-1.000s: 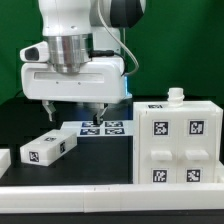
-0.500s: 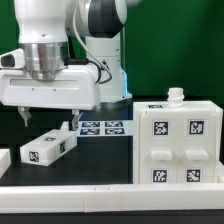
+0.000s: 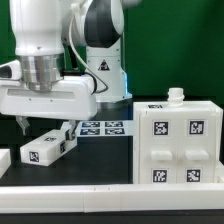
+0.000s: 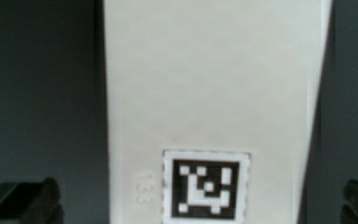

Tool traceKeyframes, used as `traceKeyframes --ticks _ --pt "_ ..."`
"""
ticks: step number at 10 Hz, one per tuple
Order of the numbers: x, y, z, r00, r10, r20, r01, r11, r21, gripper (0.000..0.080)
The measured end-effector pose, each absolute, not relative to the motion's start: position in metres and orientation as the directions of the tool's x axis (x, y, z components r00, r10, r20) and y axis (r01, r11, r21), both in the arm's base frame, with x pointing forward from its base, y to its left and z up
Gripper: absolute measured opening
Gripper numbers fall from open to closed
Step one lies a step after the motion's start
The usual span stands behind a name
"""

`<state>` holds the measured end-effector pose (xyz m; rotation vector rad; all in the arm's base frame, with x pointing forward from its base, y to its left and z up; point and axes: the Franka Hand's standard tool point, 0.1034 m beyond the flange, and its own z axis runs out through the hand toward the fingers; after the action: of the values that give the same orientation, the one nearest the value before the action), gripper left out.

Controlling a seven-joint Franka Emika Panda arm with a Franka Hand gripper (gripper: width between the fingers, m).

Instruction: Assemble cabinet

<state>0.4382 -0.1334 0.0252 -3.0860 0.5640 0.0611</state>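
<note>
Presently in hand: you are at the pick-up of a loose drawer block (image 3: 48, 148), judging by the claw (image 3: 45, 128) poised right over it; nothing is gripped yet.
Claw state: spread wide and empty. In the wrist view its fingertips (image 4: 19, 200) stand one on each side of the block, with a dark gap on both sides.
Block against claw: the block lies flat on the worktop (image 3: 110, 162), directly under the claw and between the jaws. Its narrow width spans the opening, its long sides run along the fingers, and its tag (image 4: 201, 185) faces up.
Height: in the exterior view the tips look about level with the block's top. You cannot tell whether they are low enough to catch the side walls.
Cabinet body (image 3: 180, 145): it stands upright on the worktop at about 3 to 4 o'clock from the claw in the exterior view, well apart from it, with its tagged faces toward that camera.
Marker board (image 3: 100, 127): it lies flat at about 2 o'clock from the claw, farther back, between the block and the cabinet body.
Next move calls for: a straight descent until the fingers flank the block's sides, then a square closing on them. After that, lift well clear before you carry anything toward 3 o'clock.
Watch: the block sits askew to the worktop's front edge in the exterior view, so hold the wrist to the block's own line.
</note>
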Motion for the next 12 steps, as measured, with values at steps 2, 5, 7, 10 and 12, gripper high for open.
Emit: traceKeyframes --ticks 2,5,7,10,12 --pt "0.435 -0.133 0.017 0.935 -0.351 -0.046 -0.351 -0.936 0.009 0.0796" --pt "0.431 -0.130 0.010 0.937 -0.345 -0.060 -0.345 -0.939 0.012 0.0665" --pt "0.432 -0.128 0.010 0.938 -0.341 -0.058 -0.341 -0.940 0.013 0.0564" --pt "0.432 -0.128 0.010 0.938 -0.340 -0.058 -0.340 -0.940 0.013 0.0564" --pt "0.437 -0.109 0.025 0.946 -0.315 -0.071 -0.316 -0.949 -0.003 0.0564"
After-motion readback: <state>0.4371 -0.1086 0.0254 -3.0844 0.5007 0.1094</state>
